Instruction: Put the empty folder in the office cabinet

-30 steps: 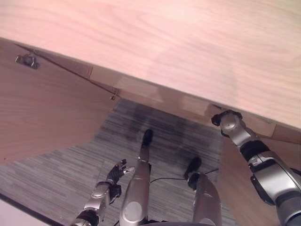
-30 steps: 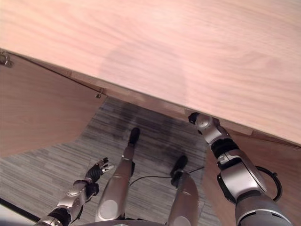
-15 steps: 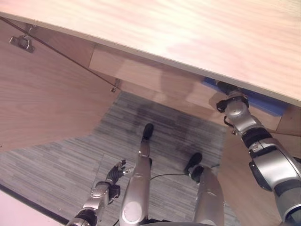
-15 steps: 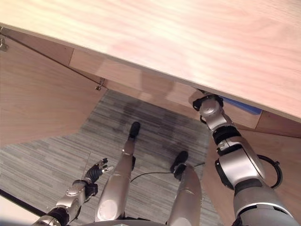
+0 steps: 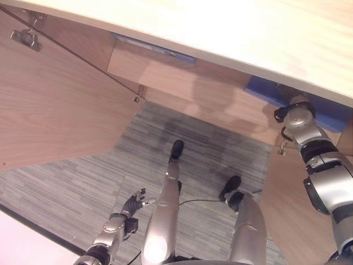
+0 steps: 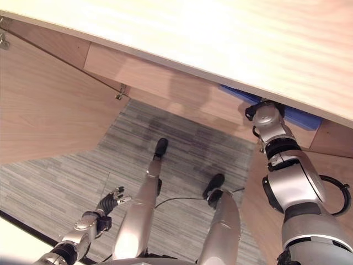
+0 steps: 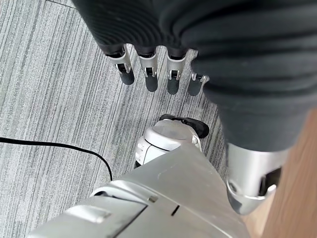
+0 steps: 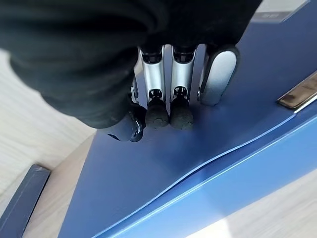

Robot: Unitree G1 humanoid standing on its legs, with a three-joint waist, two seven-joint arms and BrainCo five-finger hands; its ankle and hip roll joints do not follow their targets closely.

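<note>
Grey striped carpet floor (image 5: 71, 182), pale wood-grain office cabinet (image 5: 220, 105) with light top overhanging; one hinged door (image 5: 49, 105) standing open at the left.

Item, left: left hand (image 5: 134, 202), hanging low over the carpet beside the open door, idling. Fingers (image 7: 148, 74) are hanging straight and relaxed, holding nothing.

Item, centre: shelf interior now showing. Since a second ago the whole view has been shifting, so the camera is moving; the cabinet top is uncovering more of the shelf, and a thin blue edge (image 5: 154, 48) is showing further back on the left; what it belongs to cannot be told.

Item, right: flat blue folder with a metal spine fitting (image 8: 208, 144), lying on the cabinet shelf under the top. Right hand (image 8: 171, 84) is reaching in with the arm stretched forward, wrist level; fingers are curled with their tips on the folder's cover, pressing rather than gripping.

Judgement: folder is sitting partly inside; placement looks nearly done, a final push and withdrawal probably remaining.
</note>
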